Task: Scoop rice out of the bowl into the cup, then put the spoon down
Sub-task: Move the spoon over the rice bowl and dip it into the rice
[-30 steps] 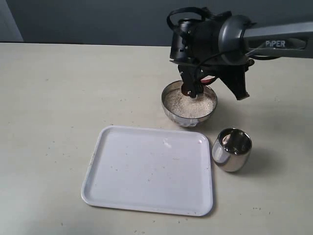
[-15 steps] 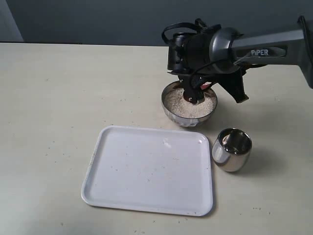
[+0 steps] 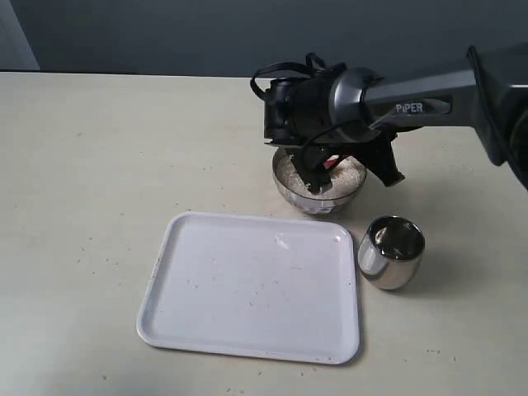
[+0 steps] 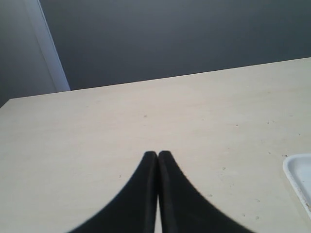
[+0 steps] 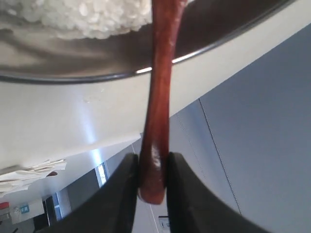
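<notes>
Now leftward, right gripper [image 3: 314,176] over bowl [image 3: 320,204]

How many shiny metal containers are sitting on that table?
2. The bowl, holding rice, sits just beyond the white tray's far right corner. The cup stands beside the tray's right edge. The arm may hide something behind the bowl.

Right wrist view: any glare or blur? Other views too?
Right wrist view: glint on the spoon handle by the right end effector, whose fingers look soft-edged; rice fairly sharp. Exterior view: cup mirrors its surroundings, shadows soft. Left wrist view: left end effector is a dark, blurry silhouette.
</notes>
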Controlling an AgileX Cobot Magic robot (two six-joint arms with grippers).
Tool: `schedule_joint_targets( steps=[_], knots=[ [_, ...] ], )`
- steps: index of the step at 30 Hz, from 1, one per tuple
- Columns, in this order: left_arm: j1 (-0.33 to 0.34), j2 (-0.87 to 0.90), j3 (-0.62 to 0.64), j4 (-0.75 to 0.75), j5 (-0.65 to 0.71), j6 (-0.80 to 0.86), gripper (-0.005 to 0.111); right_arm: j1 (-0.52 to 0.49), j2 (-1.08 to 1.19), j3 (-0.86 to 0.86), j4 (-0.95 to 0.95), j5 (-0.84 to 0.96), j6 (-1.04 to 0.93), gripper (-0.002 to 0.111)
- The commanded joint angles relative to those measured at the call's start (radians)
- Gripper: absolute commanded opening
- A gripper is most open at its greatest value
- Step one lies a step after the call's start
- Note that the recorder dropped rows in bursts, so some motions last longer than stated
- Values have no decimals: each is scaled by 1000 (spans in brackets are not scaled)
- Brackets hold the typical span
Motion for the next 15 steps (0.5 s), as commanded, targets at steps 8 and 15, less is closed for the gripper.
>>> schedule_joint_targets(
  steps=[8,15],
  knots=[
    [-12,-4,-4,1,-1,-7,1,2,-24,5,164,-1,-119,0],
    [-12,-4,-4,1,-1,-7,1,-21,-24,0,186,-1,-121,0]
  ],
)
